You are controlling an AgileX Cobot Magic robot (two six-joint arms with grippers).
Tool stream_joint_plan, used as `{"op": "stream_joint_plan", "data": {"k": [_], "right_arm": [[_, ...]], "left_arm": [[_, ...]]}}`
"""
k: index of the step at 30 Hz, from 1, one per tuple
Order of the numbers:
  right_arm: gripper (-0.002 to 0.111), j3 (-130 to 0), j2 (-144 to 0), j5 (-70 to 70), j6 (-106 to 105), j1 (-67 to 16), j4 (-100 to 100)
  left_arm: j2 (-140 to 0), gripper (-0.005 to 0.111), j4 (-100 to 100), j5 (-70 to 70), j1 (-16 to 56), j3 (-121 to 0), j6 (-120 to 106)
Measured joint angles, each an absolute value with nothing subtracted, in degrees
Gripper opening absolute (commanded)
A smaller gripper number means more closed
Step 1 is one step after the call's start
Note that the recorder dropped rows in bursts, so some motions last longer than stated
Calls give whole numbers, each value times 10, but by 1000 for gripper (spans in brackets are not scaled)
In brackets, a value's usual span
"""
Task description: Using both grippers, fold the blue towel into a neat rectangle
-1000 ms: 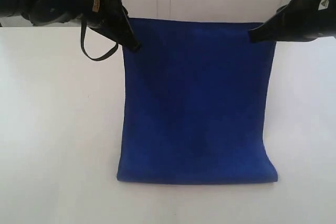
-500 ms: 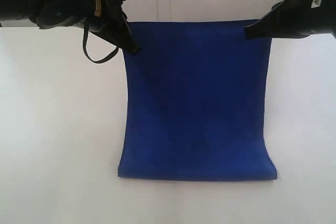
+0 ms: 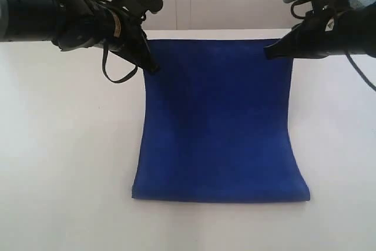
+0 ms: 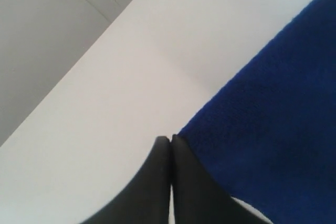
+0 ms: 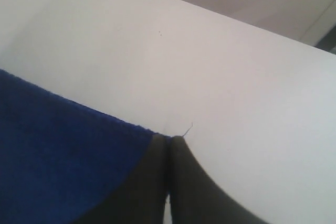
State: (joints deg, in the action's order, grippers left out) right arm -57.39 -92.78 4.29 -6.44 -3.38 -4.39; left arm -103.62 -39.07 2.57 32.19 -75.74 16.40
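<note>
Towel: I see the royal-blue rectangular terry towel stretched between my two pincers. Its far edge is raised at their tips and the cloth slopes down from them to a near edge lying flat on the table.
Left pincer: the black two-fingered left gripper is pinched tight on the towel's far left corner. In the left wrist view its tips meet with no gap, and the blue cloth spreads away from one side of them.
Right pincer: the black two-fingered right gripper is clamped on the far right corner. In its wrist view the tips are pressed together right at the cloth's edge.
Thread: a thin dark loose thread sticks out just beside the right pincer's tips.
Cable: a black cable loop hangs just beside the left pincer, on the side away from the towel.
Table: the plain white tabletop lies below both pincers.
</note>
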Motion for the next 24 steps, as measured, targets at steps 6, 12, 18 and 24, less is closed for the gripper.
{"op": "stream_joint_plan", "data": {"k": [6,12,18,24], "right_arm": [[0,-575,-982,-16,-63,-34,-46],[0,-584,-1026,-35,-63,-34,-47],[0,-621,-996,-28,-63,-34,-47],[0,-644,-1028,-32,-63,-33,-47]], "left_arm": [[-1080,0,-392,-20,299,-757,164],[-1104,0,-393,-39,295,-773,164],[-1104,0,-394,-7,295,-835,164],[-1124,0,-394,-7,293,-838,164]]}}
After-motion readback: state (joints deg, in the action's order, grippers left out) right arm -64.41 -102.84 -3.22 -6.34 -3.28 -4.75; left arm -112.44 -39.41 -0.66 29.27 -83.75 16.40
